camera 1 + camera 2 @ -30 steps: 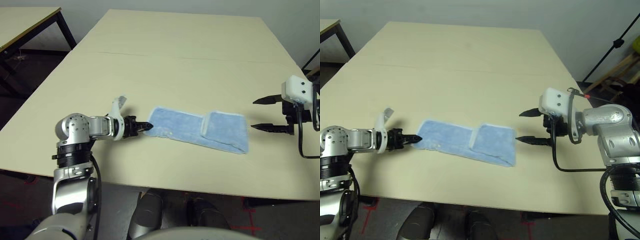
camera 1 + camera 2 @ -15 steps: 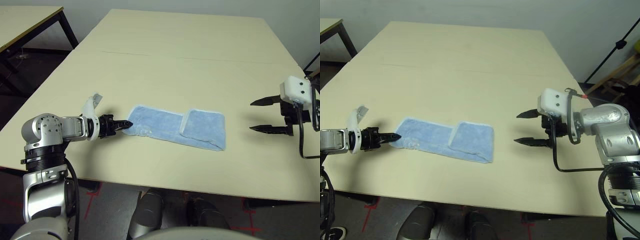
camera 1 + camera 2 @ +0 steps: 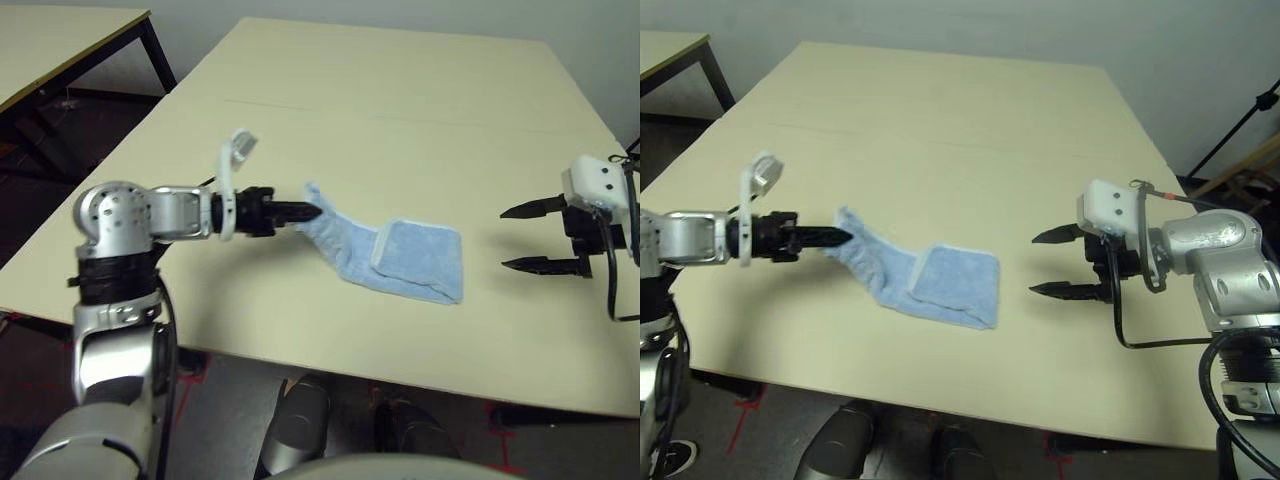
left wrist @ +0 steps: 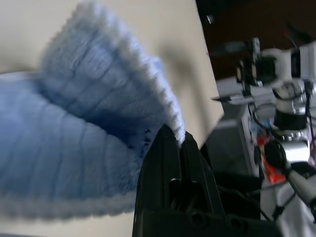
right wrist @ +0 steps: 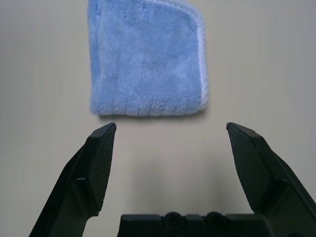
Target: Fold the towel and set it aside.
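The light-blue towel (image 3: 400, 256) with white edging lies on the beige table (image 3: 400, 120), its right end folded over into a square (image 5: 145, 61). My left gripper (image 3: 313, 211) is shut on the towel's left end and holds that end lifted off the table, so the cloth slopes down to the folded part. In the left wrist view the terry cloth (image 4: 74, 133) bunches around the closed fingers (image 4: 173, 163). My right gripper (image 3: 1042, 263) hovers open to the right of the towel, apart from it, its fingers (image 5: 98, 158) spread wide with nothing between them.
A second table (image 3: 60, 40) with black legs stands at the far left across a gap. The table's near edge (image 3: 400, 372) runs just below the towel. A black stand (image 3: 1230, 130) rises at the right.
My left gripper has lifted the towel's left end mostly straight up; earlier the towel lay flat and stretched. The right gripper has stayed open in place.
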`<state>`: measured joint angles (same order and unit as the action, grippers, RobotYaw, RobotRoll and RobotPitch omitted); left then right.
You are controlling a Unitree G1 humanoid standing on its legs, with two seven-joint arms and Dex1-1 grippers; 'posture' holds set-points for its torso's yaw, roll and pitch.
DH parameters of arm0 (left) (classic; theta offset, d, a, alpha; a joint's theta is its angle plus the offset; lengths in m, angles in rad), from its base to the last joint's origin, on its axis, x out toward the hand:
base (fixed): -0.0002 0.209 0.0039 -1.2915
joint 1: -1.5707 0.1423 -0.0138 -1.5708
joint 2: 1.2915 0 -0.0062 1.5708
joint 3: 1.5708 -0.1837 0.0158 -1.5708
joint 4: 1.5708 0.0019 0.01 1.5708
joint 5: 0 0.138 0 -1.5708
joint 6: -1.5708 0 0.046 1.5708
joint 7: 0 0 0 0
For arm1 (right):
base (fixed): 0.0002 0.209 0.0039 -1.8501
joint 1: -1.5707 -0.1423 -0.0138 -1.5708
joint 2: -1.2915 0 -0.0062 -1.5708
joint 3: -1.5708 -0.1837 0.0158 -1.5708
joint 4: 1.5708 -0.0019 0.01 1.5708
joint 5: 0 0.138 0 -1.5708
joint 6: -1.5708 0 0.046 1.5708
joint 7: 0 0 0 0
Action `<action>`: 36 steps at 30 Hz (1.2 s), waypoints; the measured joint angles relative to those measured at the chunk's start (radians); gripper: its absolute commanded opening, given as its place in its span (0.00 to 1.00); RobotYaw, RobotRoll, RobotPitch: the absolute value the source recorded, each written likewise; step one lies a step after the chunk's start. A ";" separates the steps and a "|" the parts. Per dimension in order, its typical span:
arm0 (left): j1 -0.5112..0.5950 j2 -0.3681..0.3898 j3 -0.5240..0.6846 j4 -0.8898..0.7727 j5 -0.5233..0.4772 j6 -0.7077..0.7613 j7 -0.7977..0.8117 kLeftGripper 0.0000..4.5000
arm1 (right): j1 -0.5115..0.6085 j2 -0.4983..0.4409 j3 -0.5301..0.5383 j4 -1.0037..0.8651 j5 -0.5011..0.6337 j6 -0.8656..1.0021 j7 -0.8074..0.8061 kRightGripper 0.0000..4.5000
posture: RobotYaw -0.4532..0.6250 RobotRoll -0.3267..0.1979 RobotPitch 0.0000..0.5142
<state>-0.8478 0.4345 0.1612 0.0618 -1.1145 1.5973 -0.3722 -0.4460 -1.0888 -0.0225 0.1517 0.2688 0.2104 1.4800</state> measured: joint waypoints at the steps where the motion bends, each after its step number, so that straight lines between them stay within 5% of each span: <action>1: -0.018 -0.024 -0.019 0.007 0.007 0.000 -0.002 0.02 | 0.002 -0.007 -0.003 0.001 0.001 0.005 0.002 1.00 | 0.57 0.62 0.26; 18: -0.194 -0.268 -0.448 0.338 0.374 -0.319 -0.324 0.02 | 0.122 -0.061 -0.088 -0.087 0.067 0.104 -0.022 1.00 | 0.53 0.62 0.26; 25: -0.187 -0.240 -0.537 0.256 0.410 -0.312 -0.467 0.44 | 0.133 -0.068 -0.088 -0.092 0.077 0.120 -0.014 1.00 | 0.55 0.62 0.26; 32: -0.215 -0.258 -0.439 0.251 0.416 -0.278 -0.430 0.96 | 0.072 -0.065 -0.068 -0.058 0.074 0.116 -0.001 1.00 | 0.58 0.62 0.26; 36: -0.257 -0.276 -0.345 0.204 0.396 -0.219 -0.402 0.99 | 0.037 -0.059 -0.039 -0.025 0.067 0.104 0.010 1.00 | 0.59 0.62 0.25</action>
<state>-1.1047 0.1586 -0.1835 0.2662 -0.7183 1.3785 -0.7740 -0.4092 -1.1480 -0.0610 0.1267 0.3355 0.3140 1.4903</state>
